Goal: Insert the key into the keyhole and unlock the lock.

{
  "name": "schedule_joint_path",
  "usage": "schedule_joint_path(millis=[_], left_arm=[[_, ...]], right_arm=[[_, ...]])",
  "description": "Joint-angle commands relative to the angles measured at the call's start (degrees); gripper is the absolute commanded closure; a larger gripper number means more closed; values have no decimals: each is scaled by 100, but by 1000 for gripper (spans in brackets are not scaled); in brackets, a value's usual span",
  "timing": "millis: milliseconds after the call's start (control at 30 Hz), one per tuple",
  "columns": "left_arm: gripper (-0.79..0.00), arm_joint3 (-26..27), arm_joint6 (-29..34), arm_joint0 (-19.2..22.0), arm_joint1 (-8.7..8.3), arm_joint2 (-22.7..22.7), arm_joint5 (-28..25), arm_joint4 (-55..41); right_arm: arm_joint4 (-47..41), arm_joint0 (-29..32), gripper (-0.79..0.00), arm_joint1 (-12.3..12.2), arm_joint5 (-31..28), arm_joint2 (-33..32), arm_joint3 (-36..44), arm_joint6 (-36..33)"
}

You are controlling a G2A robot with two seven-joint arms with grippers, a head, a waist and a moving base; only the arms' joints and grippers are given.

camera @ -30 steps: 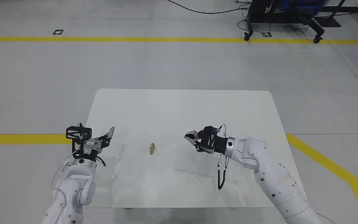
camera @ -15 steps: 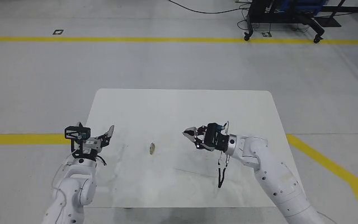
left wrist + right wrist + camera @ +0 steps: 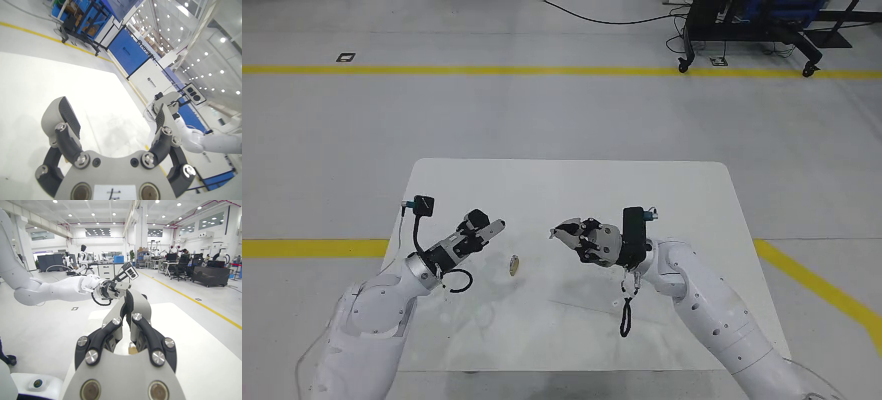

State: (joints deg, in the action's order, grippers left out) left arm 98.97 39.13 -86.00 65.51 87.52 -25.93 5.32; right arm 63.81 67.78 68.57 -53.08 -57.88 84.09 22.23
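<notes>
The lock (image 3: 514,264) is a small brass padlock lying on the white table (image 3: 662,190), in the half nearer the robot. It sits between the 2 grippers, touching neither, and is closer to the left one. In the right wrist view the lock (image 3: 132,348) shows through the gap under the finger links.

The left gripper (image 3: 494,228) hangs just beyond the lock and slightly to its left, pointing toward the middle of the table. Its 2 fingers are spread wide with nothing between the ribbed pads (image 3: 70,115); in its own wrist view the left gripper (image 3: 112,104) frames bare tabletop.

The right gripper (image 3: 567,232) is held over the table to the right of the lock, pointing toward the left gripper. Seen from its own wrist, the right gripper (image 3: 129,298) has its pads pressed together — whether anything thin is pinched between them cannot be made out. A black cable (image 3: 627,315) dangles in a loop from the right forearm, near the table's front edge.

Beyond the table lies pale floor. 1 yellow line (image 3: 302,247) runs level with the table on both sides, and a 2nd yellow line (image 3: 542,70) crosses farther back. Farthest off — at the top right — stands a black wheeled cart (image 3: 752,30).
</notes>
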Motion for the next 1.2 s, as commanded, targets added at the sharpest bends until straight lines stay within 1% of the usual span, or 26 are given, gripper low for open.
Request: schedule_joint_path(millis=[0, 167, 233, 267, 333, 400, 533, 600, 667, 700, 800, 833, 867, 900, 933, 967, 1000, 1100, 1167], left_arm=[[-785, 11, -144, -12, 1, -2, -57, 147], [-785, 14, -204, -16, 3, -11, -98, 183], [-785, -33, -383, -51, 6, -66, -266, 413], [-785, 51, -446, -38, 6, -104, -455, 528], [-785, 111, -722, -59, 13, -136, -876, 608], [-785, 50, -790, -72, 22, -236, -1177, 304], [-785, -185, -185, 75, -19, -350, -1502, -555], [-776, -250, 191, 144, -53, -370, -1714, -882], [-717, -293, 483, 203, -84, -382, -1801, -891], [-690, -310, 533, 221, -91, -401, -1803, -892], [-650, -354, 695, 278, -99, -570, -1795, -1161], [-625, -393, 776, 304, -102, -635, -1756, -1293], [-588, -429, 875, 352, -109, -677, -1710, -1370], [-523, -466, 941, 410, -118, -690, -1671, -1330], [-416, -491, 962, 448, -122, -712, -1640, -1266], [-379, -503, 952, 474, -122, -744, -1614, -1219], [-363, -515, 930, 493, -122, -778, -1591, -1179], [-376, -528, 853, 548, -126, -842, -1498, -875], [-348, -503, 765, 560, -125, -900, -1461, -677]], right_arm=[[-6, 3, 0, -1, -15, -2, 4, -7], [-6, 3, 0, -1, -15, -2, 4, -7], [-6, 3, 0, -1, -15, -2, 4, -7], [-192, 38, 0, 11, 31, 13, -39, -3], [-837, -15, 0, 51, -72, 111, -354, -147], [-1512, -242, 0, 106, -139, 256, -689, -536], [-2889, -593, 0, 227, -492, 645, -1218, -1117], [-3598, -733, 0, 280, -492, 873, -1391, -1382], [-4280, -846, 0, 311, -492, 1072, -1560, -1707], [-4562, -902, 0, 318, -492, 1152, -1653, -1900], [-5145, -1039, 0, 335, -492, 1298, -1794, -2327], [-5278, -1070, 0, 339, -492, 1335, -1820, -2444], [-5377, -1099, 0, 340, -492, 1358, -1851, -2545], [-5482, -1117, 0, 344, -492, 1385, -1862, -2638], [-5595, -1132, 0, 347, -492, 1413, -1852, -2728], [-5698, -1148, 0, 348, -492, 1430, -1845, -2818], [-5783, -1164, 0, 346, -492, 1439, -1843, -2906], [-5992, -1192, 0, 346, -492, 1460, -1895, -3129], [-6135, -1218, 0, 364, -492, 1509, -1978, -3276]])
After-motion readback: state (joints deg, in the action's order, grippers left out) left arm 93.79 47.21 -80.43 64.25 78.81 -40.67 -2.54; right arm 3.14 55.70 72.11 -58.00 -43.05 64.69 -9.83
